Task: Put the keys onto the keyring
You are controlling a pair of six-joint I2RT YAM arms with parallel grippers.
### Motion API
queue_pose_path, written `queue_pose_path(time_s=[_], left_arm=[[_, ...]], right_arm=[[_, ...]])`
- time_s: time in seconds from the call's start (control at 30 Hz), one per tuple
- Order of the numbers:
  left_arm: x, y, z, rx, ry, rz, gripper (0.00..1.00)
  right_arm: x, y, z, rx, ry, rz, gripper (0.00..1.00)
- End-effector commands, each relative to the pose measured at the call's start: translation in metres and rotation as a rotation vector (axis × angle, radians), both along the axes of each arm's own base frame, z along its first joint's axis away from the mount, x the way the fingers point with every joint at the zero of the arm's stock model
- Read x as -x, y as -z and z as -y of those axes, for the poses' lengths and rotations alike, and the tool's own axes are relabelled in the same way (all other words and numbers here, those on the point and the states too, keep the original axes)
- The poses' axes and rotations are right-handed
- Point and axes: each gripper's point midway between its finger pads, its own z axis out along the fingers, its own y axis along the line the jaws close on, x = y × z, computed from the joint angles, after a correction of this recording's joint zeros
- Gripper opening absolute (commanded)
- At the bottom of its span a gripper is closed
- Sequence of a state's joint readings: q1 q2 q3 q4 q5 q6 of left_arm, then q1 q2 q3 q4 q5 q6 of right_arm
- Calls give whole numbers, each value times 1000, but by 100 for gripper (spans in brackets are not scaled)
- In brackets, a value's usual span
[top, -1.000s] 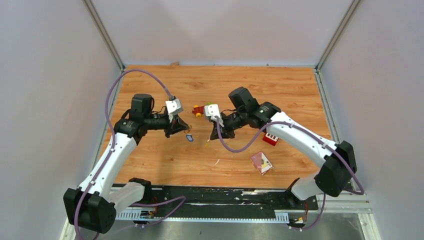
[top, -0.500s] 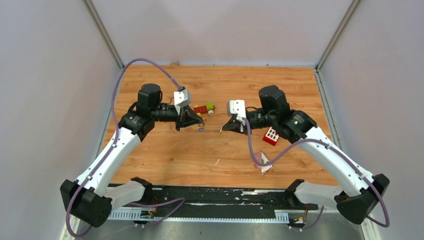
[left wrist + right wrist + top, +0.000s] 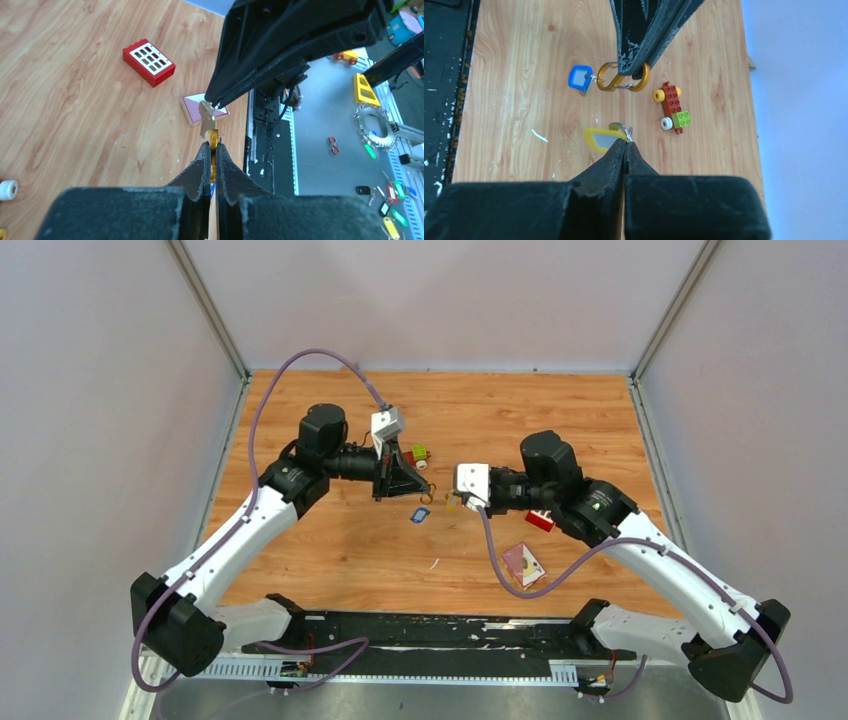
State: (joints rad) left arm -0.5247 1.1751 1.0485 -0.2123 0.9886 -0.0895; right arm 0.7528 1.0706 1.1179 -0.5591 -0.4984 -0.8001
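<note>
My left gripper [image 3: 212, 148] is shut on the gold keyring [image 3: 214, 142], an S-shaped clip, and holds it above the table. In the right wrist view the keyring [image 3: 622, 80] hangs from the left fingers [image 3: 636, 60], with the blue-headed key [image 3: 580, 78] hooked on its left end. My right gripper [image 3: 625, 143] is shut on the yellow-headed key [image 3: 600, 138], a short way from the ring and not touching it. In the top view the left gripper [image 3: 424, 493], blue key [image 3: 420, 515], right gripper [image 3: 449, 502] and yellow key [image 3: 453, 504] meet at mid-table.
The red-and-green toy car [image 3: 415, 454] lies just behind the left gripper. The red block with white squares [image 3: 541, 519] sits under the right arm. A pink card [image 3: 523, 564] lies near the front. White flecks dot the wood.
The left gripper has carried the ring and blue key right and farther in. The right gripper swung right, and its tip now stands close to the ring.
</note>
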Motion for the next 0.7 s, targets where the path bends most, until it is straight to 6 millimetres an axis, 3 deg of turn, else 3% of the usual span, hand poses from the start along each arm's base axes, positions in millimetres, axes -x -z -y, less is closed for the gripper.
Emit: queue_pose_path(time_s=[0.0,0.4,0.67], left_arm=[[1,-31,3,28,-2,14,0],[-3,-24,13,-41,19,-60,0],[-1,-15,8,-52,-12,-46,0]], right_arm=[[-4,-25,4,-44,22,145,0],[-1,-18,-5,-1,40,264,0],[2,-13,-11,17,47,328,0]])
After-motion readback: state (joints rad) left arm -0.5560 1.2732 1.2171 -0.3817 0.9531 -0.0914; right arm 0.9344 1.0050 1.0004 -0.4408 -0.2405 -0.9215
